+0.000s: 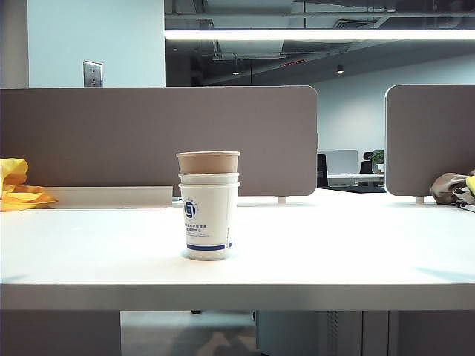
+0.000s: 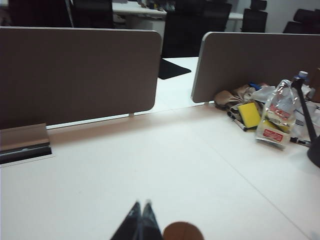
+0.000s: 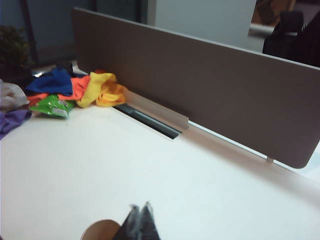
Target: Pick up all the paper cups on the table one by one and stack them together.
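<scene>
The three paper cups (image 1: 208,205) stand nested in one upright stack at mid tabletop (image 1: 356,245), tan cup uppermost. The left gripper (image 2: 141,204) and right gripper (image 3: 140,206) hang above the stack, jaws pressed together and empty, clear of the cups

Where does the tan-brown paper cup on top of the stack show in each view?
Exterior view: the plain tan-brown tapered paper cup sits nested atop two white cups, centre of the white table.
Left wrist view: only its rim peeks in at the frame edge, beside the shut left claw.
Right wrist view: rim beside the shut right claw.
Shared landmark: the grey-brown divider panel.
</scene>
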`<state>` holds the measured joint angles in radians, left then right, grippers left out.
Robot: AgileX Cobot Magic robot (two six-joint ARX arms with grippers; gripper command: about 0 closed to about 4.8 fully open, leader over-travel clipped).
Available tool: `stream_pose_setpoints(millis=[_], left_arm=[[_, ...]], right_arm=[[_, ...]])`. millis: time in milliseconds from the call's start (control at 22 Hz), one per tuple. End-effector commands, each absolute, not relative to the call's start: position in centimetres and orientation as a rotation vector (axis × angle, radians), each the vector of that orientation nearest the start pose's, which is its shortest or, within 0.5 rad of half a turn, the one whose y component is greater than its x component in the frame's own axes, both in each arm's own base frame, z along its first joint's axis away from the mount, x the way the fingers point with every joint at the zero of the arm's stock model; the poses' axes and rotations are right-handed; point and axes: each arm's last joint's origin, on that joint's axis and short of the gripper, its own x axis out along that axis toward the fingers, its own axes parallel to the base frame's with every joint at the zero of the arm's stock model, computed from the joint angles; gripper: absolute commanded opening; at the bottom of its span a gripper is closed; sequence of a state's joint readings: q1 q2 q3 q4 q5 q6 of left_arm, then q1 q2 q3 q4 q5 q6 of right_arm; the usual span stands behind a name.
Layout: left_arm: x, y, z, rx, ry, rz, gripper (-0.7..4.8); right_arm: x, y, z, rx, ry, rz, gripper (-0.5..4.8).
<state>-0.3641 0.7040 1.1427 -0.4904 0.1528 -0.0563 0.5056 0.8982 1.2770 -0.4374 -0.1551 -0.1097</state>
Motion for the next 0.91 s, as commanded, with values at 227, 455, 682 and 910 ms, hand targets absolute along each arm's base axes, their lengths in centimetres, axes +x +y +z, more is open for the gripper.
stream_pose_setpoints(millis=[227,455,682,910], left_arm=[[7.1,-3.0,38.6,-0.034,-0.001,-0.469,-0.06],[6.2,-2.6,35.5,-0.029,-0.015,-0.431,-0.06],[5.8,-2.4,32.0,-0.034,0.028,-0.428,-0.06],[5.8,-2.4,28.5,-0.036,0.074,-0.426,-0.06]], right_arm=[[10.1,5.9,39.9,-0.052,-0.102,0.602,-0.05],[9.2,5.4,35.6,0.013,-0.042,0.605,-0.05],[8.9,5.3,31.9,0.04,0.027,0.602,-0.05],[9.3,5.5,29.1,0.1,0.112,0.596,-0.05]])
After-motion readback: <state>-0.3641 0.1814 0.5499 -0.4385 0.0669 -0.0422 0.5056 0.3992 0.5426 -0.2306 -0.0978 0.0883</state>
